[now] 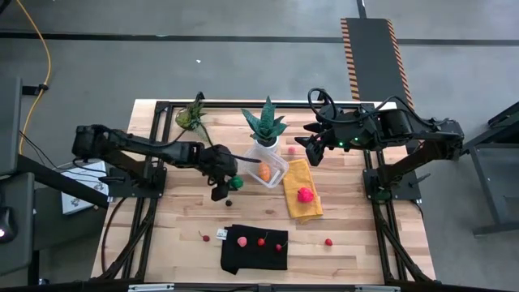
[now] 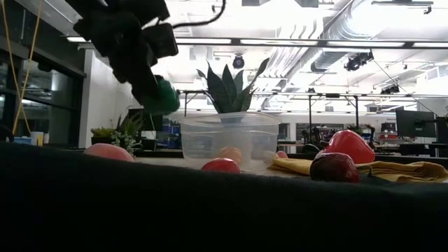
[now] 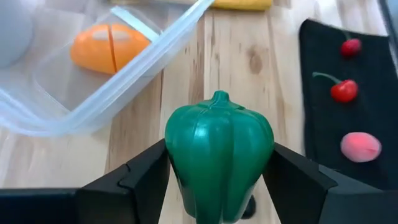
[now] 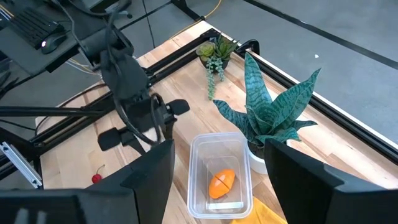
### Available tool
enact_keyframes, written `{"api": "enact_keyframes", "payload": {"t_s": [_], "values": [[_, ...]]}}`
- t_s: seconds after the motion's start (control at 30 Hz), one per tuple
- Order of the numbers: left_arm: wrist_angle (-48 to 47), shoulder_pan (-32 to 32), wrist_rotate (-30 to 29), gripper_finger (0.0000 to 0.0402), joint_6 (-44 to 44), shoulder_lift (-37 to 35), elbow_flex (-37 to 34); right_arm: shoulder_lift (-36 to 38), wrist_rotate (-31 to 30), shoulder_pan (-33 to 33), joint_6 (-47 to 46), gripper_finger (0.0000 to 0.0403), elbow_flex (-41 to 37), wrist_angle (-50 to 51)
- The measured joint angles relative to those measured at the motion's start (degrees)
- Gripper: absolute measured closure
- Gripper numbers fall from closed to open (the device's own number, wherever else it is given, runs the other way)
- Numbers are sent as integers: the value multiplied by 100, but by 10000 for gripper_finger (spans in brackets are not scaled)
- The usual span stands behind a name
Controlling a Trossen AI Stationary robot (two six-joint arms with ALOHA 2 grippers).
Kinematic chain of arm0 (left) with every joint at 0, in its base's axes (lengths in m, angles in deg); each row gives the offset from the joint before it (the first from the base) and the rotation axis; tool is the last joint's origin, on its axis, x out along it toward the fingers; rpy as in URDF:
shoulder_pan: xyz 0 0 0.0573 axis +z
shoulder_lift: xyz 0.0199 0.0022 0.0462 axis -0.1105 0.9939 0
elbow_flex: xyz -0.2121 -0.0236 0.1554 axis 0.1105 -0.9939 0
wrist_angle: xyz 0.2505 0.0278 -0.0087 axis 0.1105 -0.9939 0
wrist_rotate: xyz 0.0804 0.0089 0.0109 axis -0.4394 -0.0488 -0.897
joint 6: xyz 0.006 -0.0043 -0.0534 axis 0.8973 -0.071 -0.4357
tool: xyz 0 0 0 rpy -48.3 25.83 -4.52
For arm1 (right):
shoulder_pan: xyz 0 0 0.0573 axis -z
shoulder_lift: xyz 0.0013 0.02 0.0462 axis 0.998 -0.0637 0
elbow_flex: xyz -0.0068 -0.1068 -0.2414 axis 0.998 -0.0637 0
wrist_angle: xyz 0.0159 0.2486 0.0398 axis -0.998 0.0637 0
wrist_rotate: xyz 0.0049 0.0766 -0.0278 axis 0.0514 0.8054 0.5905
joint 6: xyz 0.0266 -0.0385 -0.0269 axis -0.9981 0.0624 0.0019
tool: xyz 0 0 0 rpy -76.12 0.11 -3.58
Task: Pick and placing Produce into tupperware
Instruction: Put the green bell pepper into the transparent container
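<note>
Green pepper base cut off, clamped in left gripper beside tupperware.

A glossy dark-green toy bell pepper sits between the black left claw's fingers. A clear plastic tupperware box holds an orange fruit with a dark seam. On the pale striped-wood bench lie a mustard-yellow cloth bearing a red strawberry, and a black cloth with red cherries and a pink peach.

Pepper in left hand, just beside tupperware.
</note>
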Motion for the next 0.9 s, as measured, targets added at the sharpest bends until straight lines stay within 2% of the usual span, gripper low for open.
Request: {"api": "enact_keyframes", "payload": {"t_s": [0.4,0.73,0.9], "values": [[-259,0,-104,174,-223,-842,0,-1,-11,0,87,164,-1,-74],[229,0,-180,174,-357,-936,6,-2,-15,1,96,164,0,-131],[207,2,-303,174,-300,-934,392,-2,-17,0,94,164,0,-133]]}}
